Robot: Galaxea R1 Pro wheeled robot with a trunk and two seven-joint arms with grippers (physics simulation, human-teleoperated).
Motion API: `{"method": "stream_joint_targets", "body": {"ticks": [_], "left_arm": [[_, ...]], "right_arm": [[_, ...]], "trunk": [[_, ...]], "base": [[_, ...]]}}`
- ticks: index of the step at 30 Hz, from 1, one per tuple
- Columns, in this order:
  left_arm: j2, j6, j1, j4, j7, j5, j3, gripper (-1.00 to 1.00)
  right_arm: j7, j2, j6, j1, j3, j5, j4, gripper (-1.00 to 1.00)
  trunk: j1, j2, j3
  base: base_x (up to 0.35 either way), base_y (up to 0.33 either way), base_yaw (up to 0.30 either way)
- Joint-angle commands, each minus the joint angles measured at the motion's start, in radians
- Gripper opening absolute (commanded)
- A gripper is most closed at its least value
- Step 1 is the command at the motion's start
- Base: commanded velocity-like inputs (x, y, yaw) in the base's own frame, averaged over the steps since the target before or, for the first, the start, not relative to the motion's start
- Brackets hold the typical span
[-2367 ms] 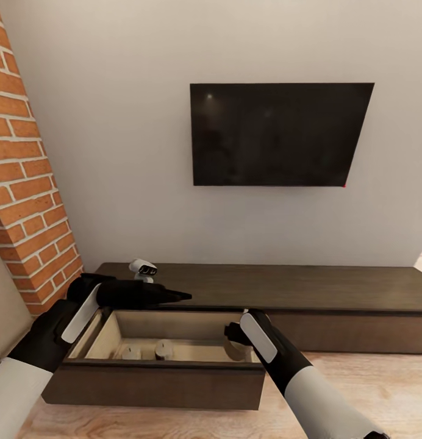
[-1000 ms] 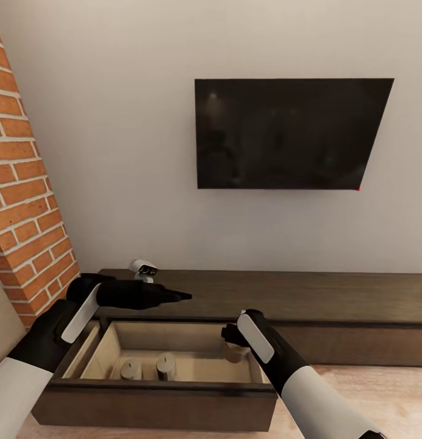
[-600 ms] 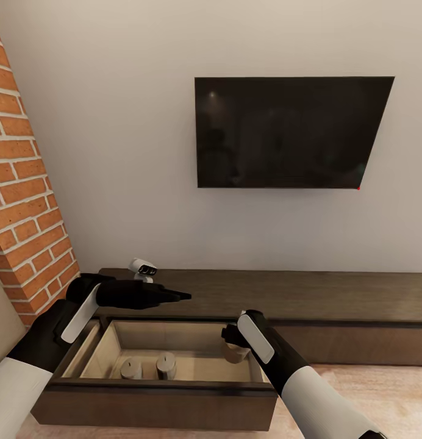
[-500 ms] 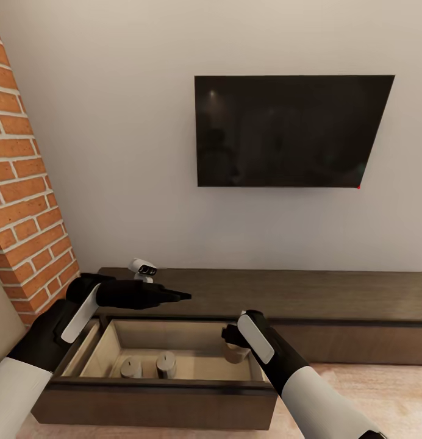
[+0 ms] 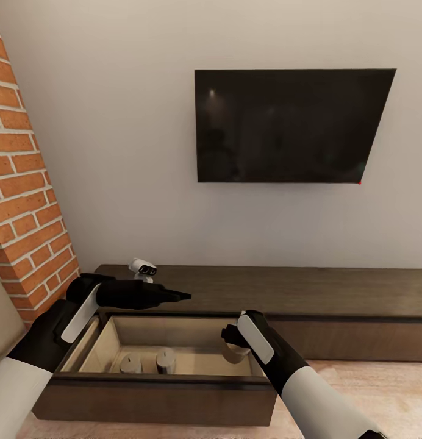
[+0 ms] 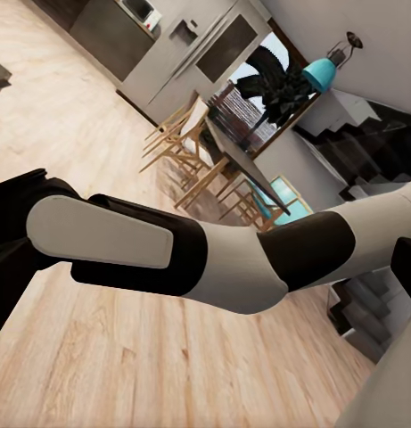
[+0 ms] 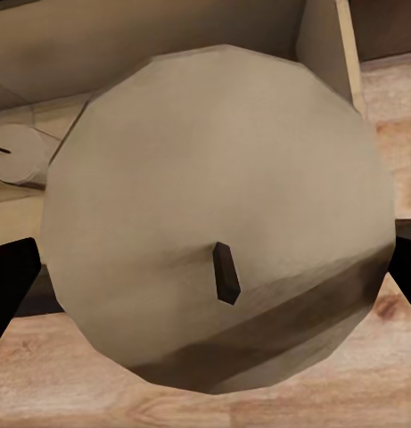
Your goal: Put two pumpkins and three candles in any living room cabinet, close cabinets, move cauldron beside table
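Two candles (image 5: 149,363) stand upright side by side on the floor of the pulled-out drawer (image 5: 156,396) of the cabinet (image 5: 333,292), towards its left half. A third candle (image 7: 214,223) sits between the fingers of the right gripper (image 5: 233,349), held over the drawer's right end; the right wrist view shows its wick-side face close up, with dark fingertips (image 7: 11,276) at both edges, pinching it. The left gripper (image 5: 180,296) hovers above the drawer's back edge, pointing right, its fingers pressed together to a point. A small white device (image 5: 142,266) by the left gripper is the left arm's wrist camera, seen below and left of the black TV (image 5: 290,125). A brick wall (image 5: 22,201) stands at the left.
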Motion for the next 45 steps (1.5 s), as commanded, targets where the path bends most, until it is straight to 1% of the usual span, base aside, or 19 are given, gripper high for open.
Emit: {"method": "stream_joint_targets", "body": {"ticks": [1, 8, 31, 40, 42, 45], "left_arm": [[0.001, 0.009, -0.001, 0.000, -0.001, 0.003, -0.002, 1.00], [0.001, 0.009, -0.001, 0.002, -0.002, 0.004, -0.001, 1.00], [0.001, 0.009, 0.000, 0.004, -0.002, 0.004, 0.000, 1.00], [0.001, 0.009, 0.000, -0.002, -0.003, 0.007, 0.000, 1.00], [0.001, 0.009, 0.000, -0.004, -0.003, 0.014, 0.000, 1.00], [0.002, 0.009, 0.001, -0.005, -0.003, 0.030, 0.000, 1.00]], "right_arm": [[-0.009, 0.000, 0.001, -0.001, 0.003, -0.009, -0.001, -1.00], [-0.009, 0.000, 0.000, -0.001, 0.003, -0.009, 0.000, -1.00], [-0.009, 0.000, 0.000, -0.001, 0.003, -0.010, 0.000, -1.00], [-0.009, 0.000, 0.000, -0.001, 0.003, -0.010, 0.001, -1.00], [-0.009, 0.000, 0.000, -0.001, 0.003, -0.010, 0.001, -1.00], [-0.009, 0.000, 0.000, -0.001, 0.003, -0.010, 0.002, -1.00]], "trunk": [[0.000, -0.001, -0.001], [0.000, -0.001, -0.001], [0.000, -0.001, -0.001], [0.000, -0.001, -0.001], [0.000, -0.001, -0.001], [0.011, -0.022, -0.010]], "base": [[0.000, 0.000, 0.000], [0.006, 0.003, 0.000], [0.095, 0.072, 0.000], [0.021, 0.015, 0.000], [0.003, 0.002, 0.000], [0.001, 0.001, 0.000]]}}
